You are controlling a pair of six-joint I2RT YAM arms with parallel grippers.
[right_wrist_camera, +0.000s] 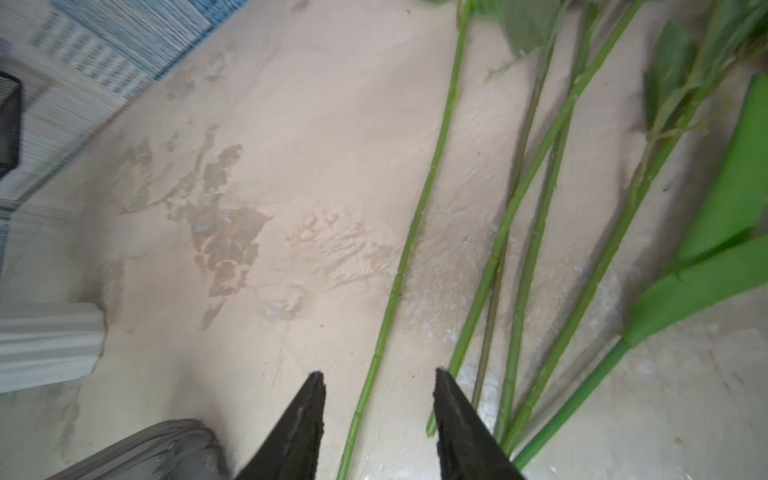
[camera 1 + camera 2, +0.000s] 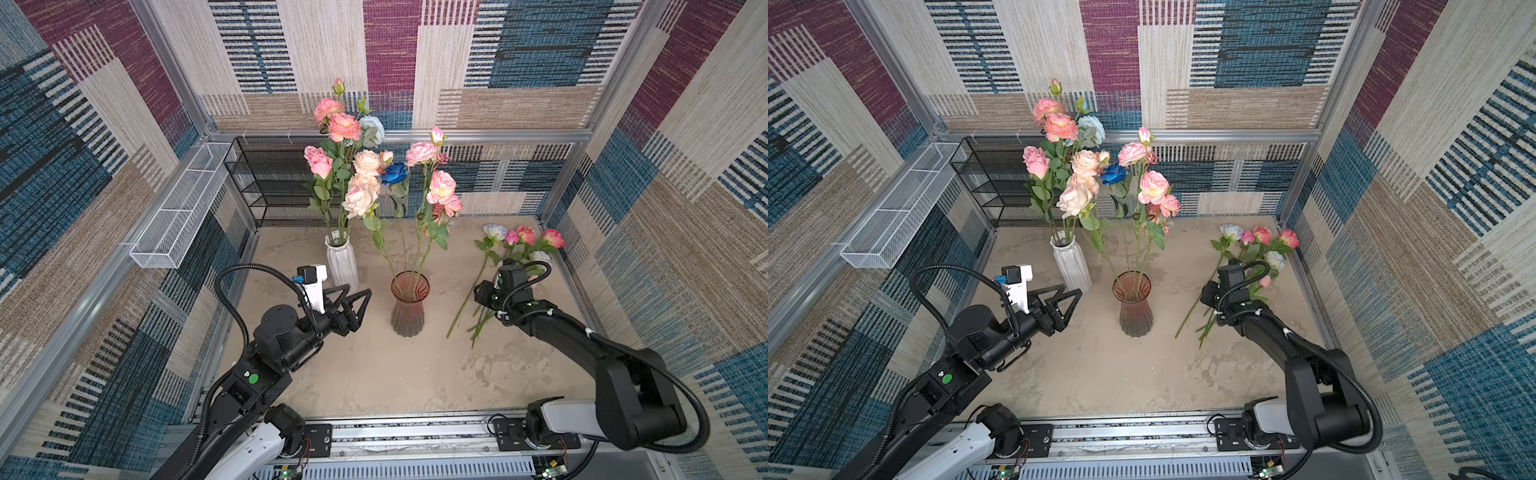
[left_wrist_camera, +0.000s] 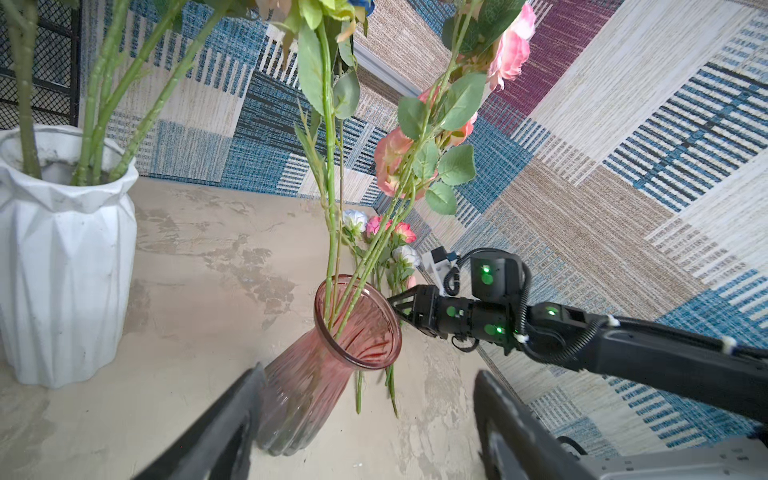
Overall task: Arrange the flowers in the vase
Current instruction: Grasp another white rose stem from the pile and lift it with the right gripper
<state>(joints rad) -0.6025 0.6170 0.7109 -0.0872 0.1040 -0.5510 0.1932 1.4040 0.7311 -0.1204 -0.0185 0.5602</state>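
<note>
While our left gripper hangs unclosed, our right gripper straddles one stem, jaws apart. We clamp it next.

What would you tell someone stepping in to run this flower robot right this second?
Left gripper: open and empty, beside the pink vase.
Right gripper: open, low over the table, jaws either side of one stem, not yet closed on it.
Flowers: a bunch stands in the white vase, a few stems stand in the pink vase, and several loose flowers lie flat on the right.
Done: both vases partly filled.
Left: grip that stem, lift it and stand it in a vase, then do the same for the rest of the pile.
</note>
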